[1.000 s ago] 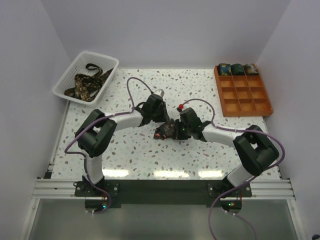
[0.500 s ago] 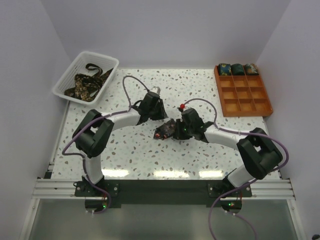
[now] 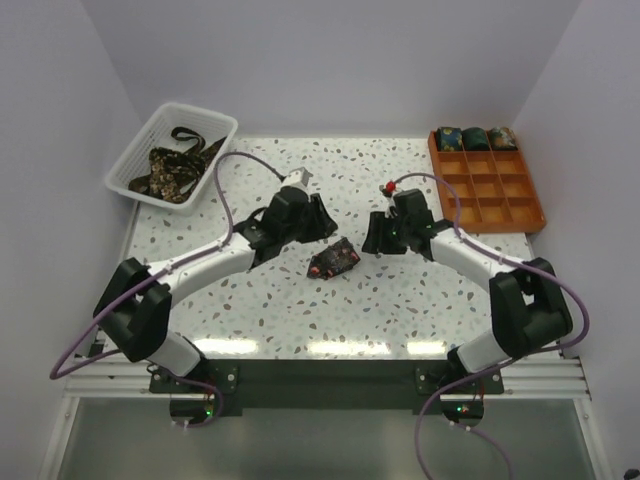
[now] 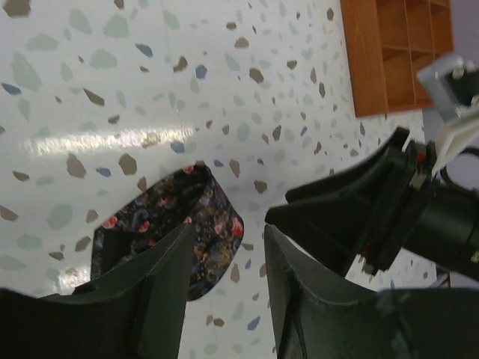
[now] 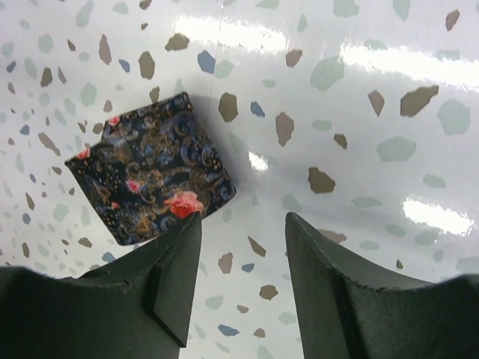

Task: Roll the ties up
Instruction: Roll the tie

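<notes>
Left gripper (image 3: 320,228) and right gripper (image 3: 373,238) have pulled back off the rolled tie (image 3: 335,262) | 2 finger pairs parted, holding nothing

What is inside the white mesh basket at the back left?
The white mesh basket holds a tangled heap of loose dark floral-print fabric neckties. How many there are, and anything beneath the heap, is covered by the top layers.

In the left wrist view the rolled tie (image 4: 198,221) is partly hidden behind a finger (image 4: 157,292) of the left gripper (image 4: 230,243), and the orange tray (image 4: 374,75) is cut off by the top edge. From above, the tangled ties (image 3: 170,168) in the white basket (image 3: 140,143) are too small to count, and the prints on the rolls (image 3: 474,138) in the tray's far row are too small to tell.
</notes>
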Robot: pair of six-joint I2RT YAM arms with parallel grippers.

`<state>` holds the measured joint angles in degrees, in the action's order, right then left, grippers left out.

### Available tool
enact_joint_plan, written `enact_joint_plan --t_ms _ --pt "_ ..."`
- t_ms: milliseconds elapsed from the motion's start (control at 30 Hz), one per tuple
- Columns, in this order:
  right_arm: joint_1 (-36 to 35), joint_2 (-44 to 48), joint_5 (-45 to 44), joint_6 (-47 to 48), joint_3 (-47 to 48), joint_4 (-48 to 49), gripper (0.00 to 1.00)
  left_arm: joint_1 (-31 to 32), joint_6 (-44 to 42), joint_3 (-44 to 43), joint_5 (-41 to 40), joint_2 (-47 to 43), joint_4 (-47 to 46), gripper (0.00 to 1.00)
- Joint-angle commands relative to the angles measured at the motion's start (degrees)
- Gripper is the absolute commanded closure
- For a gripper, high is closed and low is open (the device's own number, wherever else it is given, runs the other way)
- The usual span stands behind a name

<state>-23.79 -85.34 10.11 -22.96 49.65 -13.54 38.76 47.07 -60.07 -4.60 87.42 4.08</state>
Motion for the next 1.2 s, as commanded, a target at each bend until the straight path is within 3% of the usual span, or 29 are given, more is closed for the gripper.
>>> enact_joint_plan --t_ms 0,300,800,1167 --pt "1.4 -3.2 4.7 1.5 4.2 0.0 0.47 4.6 4.2 2.4 -0.8 -0.2 2.2 0.52" --pt "1.6 -9.2 5.1 2.9 8.4 1.4 0.46 8.4 4.4 0.4 -5.7 5.4 5.4 0.52" --pt "1.6 -14.1 7.6 3.8 9.4 3.3 0.46 9.5 4.5 2.1 -7.8 9.3 5.3 0.70" --pt "1.6 -14.7 6.9 3.5 9.4 3.0 0.46 9.3 4.7 5.4 -9.2 9.3 4.7 0.74"
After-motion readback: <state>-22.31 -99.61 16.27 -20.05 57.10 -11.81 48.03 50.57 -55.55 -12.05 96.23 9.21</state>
